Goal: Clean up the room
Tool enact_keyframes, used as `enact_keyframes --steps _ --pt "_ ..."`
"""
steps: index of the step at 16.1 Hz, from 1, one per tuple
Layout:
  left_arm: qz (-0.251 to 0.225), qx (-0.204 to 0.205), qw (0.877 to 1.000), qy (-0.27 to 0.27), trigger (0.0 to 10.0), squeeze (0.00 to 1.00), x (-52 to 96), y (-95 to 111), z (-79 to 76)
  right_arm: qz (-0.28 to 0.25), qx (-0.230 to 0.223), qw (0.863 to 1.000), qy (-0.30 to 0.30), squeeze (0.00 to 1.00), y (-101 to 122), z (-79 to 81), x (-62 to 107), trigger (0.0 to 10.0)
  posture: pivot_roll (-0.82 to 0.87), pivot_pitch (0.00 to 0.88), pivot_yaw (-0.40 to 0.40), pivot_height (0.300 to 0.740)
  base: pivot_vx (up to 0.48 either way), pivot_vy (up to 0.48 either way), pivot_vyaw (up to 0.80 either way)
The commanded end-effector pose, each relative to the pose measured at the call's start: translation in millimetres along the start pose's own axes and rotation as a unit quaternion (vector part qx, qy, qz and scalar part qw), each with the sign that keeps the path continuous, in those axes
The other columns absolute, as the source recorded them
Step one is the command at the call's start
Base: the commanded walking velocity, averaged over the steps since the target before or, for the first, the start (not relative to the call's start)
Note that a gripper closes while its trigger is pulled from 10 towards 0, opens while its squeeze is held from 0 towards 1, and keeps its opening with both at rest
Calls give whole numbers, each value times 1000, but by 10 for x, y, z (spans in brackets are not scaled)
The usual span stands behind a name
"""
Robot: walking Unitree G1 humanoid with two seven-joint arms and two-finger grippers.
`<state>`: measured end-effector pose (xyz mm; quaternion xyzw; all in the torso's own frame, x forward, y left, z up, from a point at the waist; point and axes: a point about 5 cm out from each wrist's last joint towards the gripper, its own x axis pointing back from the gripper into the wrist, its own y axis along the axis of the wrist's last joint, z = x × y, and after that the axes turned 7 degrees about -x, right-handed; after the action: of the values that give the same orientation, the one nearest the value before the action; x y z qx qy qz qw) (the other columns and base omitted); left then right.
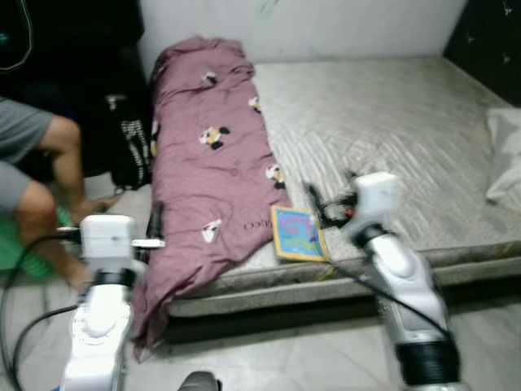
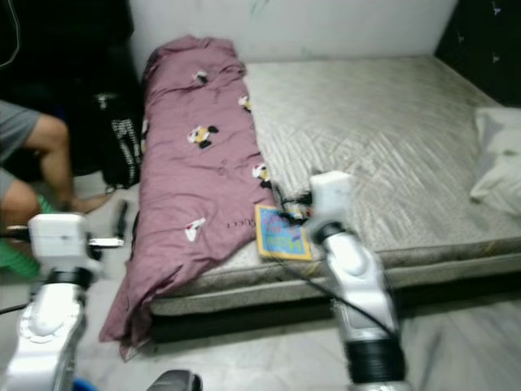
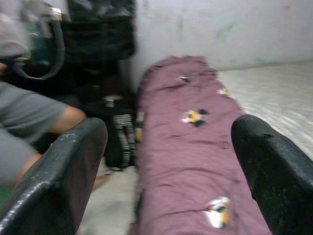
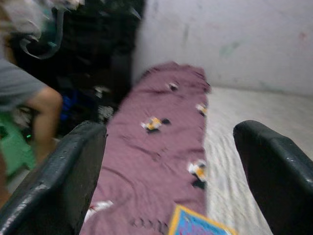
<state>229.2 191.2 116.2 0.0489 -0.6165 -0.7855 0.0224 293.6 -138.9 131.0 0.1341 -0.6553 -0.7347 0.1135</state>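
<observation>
Right claw (image 4: 168, 181) open, lower centre, near the picture book (image 1: 299, 235); left claw (image 3: 168, 181) open, empty. You've tidied nothing evident: mauve blanket (image 1: 213, 155) unfolded on the bed (image 1: 391, 114).

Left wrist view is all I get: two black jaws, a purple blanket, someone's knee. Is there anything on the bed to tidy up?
Observer: Yes, a colourful book lies near the front edge of the mattress, right beside the blanket.
Operator: Is the other arm doing anything?
Observer: The right gripper is held above that book with its jaws open and nothing between them.
Operator: Anything else on the bed?
Observer: A white pillow lies at the bed's right edge.
Operator: And the person?
Observer: They sit at the left beside the bed, by a dark bag on the floor.
</observation>
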Motion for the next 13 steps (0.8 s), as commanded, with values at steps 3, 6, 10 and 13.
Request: enact_keyframes --steps 3,6,10,13 --pt "-7 13 1000 -24 10000 0 -6 39 -74 -3 4 1000 -21 0 11 -100 30 10000 -20 0 -19 740 0 0 477" --pt "-8 20 999 -34 10000 0 17 36 -80 -5 -4 999 -32 0 10 -132 37 10000 -20 0 -19 740 80 0 0" --pt "-13 22 999 -39 10000 0 5 54 -90 -6 -3 999 -33 0 8 -131 33 10000 -23 0 -16 740 292 0 0" --pt "-12 24 999 -43 10000 0 5 50 -95 -6 -4 999 -34 0 5 -133 29 10000 -23 0 -16 740 336 0 0"
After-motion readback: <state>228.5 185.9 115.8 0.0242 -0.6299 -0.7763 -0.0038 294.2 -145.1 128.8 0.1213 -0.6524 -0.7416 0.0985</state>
